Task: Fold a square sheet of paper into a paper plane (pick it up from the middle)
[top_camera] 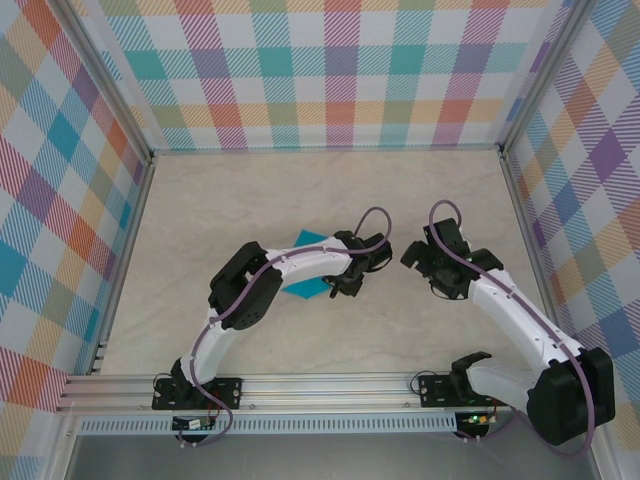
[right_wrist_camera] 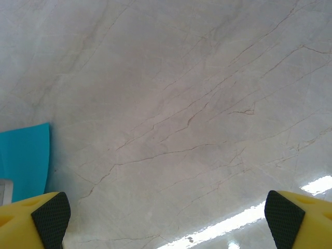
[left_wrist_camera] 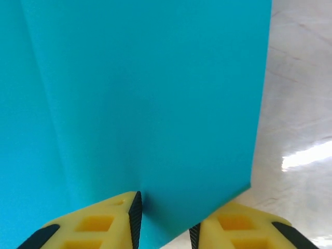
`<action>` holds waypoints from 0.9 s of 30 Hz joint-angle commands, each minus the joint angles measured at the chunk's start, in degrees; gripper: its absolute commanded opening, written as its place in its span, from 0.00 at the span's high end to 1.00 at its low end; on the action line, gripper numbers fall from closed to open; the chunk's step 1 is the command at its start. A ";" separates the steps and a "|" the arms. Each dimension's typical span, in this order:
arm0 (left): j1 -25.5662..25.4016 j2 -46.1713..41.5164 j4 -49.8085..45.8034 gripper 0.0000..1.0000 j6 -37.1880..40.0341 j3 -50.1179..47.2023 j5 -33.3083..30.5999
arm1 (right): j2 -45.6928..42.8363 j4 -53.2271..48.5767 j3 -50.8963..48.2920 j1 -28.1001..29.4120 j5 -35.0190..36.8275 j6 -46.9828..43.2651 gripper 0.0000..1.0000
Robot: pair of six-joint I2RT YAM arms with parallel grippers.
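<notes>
The left hand [left_wrist_camera: 165, 229] has its two yellow fingers parted, a clear gap standing between the black pads [left_wrist_camera: 136, 213]. The near edge of the square sheet of paper [left_wrist_camera: 145, 104] runs into that gap, and the opening is wider than the thin sheet, so the hand is released rather than pinching. Whether either pad brushes the paper I cannot tell from this close angle. Out from the fingers, the teal-blue sheet spreads up and to the left in the left wrist view, with a faint fold line running down its left part and a straight right edge. Beyond that edge lies the pale marbled table [left_wrist_camera: 301, 104].

From above, the left hand [top_camera: 350, 275] sits at the right side of the square sheet of paper [top_camera: 305, 287], which lies flat on the table [top_camera: 250, 190] near its middle, partly under the left arm's white forearm.

The right hand [right_wrist_camera: 167, 220] is spread wide, one black-padded fingertip at each lower corner of its own view, with nothing between them but bare table [right_wrist_camera: 181, 104]. A corner of the square sheet of paper [right_wrist_camera: 23, 161] shows at its left. From above, the right hand [top_camera: 425, 262] is just to the right of the left hand, apart from the paper. Checked walls [top_camera: 340, 70] ring the table.
</notes>
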 commanded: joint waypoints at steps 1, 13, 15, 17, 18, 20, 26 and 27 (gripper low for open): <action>1.64 -3.02 3.22 0.64 -1.64 -2.20 10.61 | -0.56 -0.20 -0.85 -0.33 -1.82 0.47 0.02; 7.35 -8.80 12.65 0.50 -4.31 -10.22 28.77 | 4.75 11.80 -0.87 -0.28 -19.74 -5.37 0.16; 7.83 -9.27 13.52 0.49 -4.47 -11.18 29.81 | 7.11 14.19 -0.50 0.10 -23.12 -5.40 0.22; 8.15 -9.80 14.26 0.48 -4.50 -12.06 30.20 | 9.62 16.07 -0.18 0.71 -25.36 -5.01 0.26; 8.27 -10.02 14.49 0.48 -4.61 -12.44 30.29 | 10.95 17.25 0.05 1.23 -26.59 -4.76 0.29; 8.66 -10.23 14.44 0.54 -4.84 -12.85 30.23 | 13.31 19.65 0.26 2.25 -28.46 -4.04 0.37; 9.66 -10.57 14.42 0.75 -5.85 -14.31 29.44 | 23.21 23.56 4.20 6.61 -31.22 -2.53 0.80; 9.72 -10.51 14.35 0.78 -5.94 -14.38 29.34 | 24.53 23.88 4.77 7.07 -31.34 -2.41 0.84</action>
